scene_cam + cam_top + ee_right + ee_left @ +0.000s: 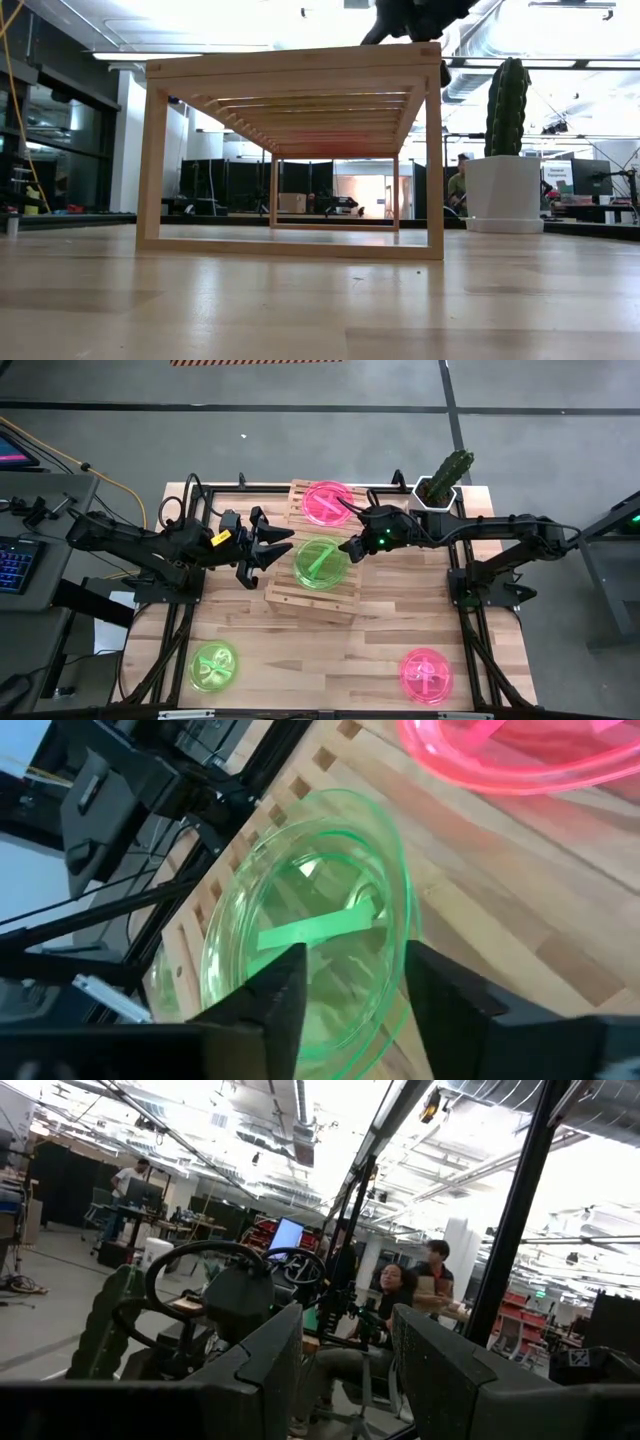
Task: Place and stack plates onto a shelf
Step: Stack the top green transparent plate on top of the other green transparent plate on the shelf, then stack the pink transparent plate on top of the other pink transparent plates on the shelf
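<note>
The light-wood slatted shelf stands mid-table; in the low view it is an open frame. A pink plate lies flat on its far end and a green plate is on its middle; in the right wrist view the green plate shows nested rims, perhaps more than one plate. On the tabletop lie another green plate, near left, and another pink plate, near right. My right gripper is open at the green plate's right rim. My left gripper is open beside the shelf's left edge, above the table. My right gripper comes slanting down from the table's right, one finger on either side of the green plate's right rim. The plate is tilted, its right rim raised. Whether the fingers touch the rim, I cannot tell.
A white pot with a cactus stands at the far right corner, just behind my right arm. Bare tabletop lies between the two plates at the near edge. People sit in the room beyond the table.
</note>
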`<action>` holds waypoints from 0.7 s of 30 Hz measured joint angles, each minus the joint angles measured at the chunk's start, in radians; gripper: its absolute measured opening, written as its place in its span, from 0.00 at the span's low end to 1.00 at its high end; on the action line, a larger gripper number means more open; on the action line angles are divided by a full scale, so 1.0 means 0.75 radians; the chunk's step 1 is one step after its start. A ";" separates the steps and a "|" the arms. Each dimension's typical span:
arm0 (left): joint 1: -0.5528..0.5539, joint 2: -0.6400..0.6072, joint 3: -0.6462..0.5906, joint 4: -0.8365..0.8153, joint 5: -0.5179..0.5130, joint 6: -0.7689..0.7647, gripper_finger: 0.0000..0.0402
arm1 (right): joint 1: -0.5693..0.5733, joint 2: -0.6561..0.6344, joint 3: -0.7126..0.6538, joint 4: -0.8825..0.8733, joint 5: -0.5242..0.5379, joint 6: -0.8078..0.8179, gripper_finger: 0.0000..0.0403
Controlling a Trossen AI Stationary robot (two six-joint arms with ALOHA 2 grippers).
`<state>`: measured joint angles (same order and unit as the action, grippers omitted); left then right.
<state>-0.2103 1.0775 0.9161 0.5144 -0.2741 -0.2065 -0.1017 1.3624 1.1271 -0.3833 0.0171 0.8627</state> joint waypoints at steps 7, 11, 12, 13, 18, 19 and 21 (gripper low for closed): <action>0.000 0.000 0.000 0.000 0.000 0.000 0.36 | 0.000 -0.008 0.000 0.019 -0.087 -0.024 0.48; 0.000 0.000 0.000 0.000 -0.002 0.000 0.36 | 0.000 -0.045 -0.001 0.018 -0.099 -0.071 0.49; 0.000 0.000 0.000 0.000 -0.002 0.000 0.36 | -0.001 -0.060 -0.001 0.019 -0.099 -0.079 0.49; 0.000 0.000 0.000 0.000 -0.002 0.000 0.36 | -0.003 -0.074 -0.001 0.018 -0.099 -0.086 0.49; 0.000 0.000 0.000 0.000 -0.002 0.000 0.36 | -0.004 -0.152 -0.001 0.006 -0.098 -0.164 0.49; 0.000 0.000 0.000 0.000 -0.003 0.000 0.36 | -0.002 -0.172 -0.001 -0.001 -0.098 -0.187 0.49; 0.000 0.000 0.000 -0.001 -0.003 0.000 0.36 | 0.010 -0.215 -0.001 -0.035 -0.089 -0.224 0.49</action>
<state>-0.2104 1.0775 0.9161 0.5137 -0.2760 -0.2062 -0.0942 1.2014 1.1267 -0.4099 -0.0499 0.6945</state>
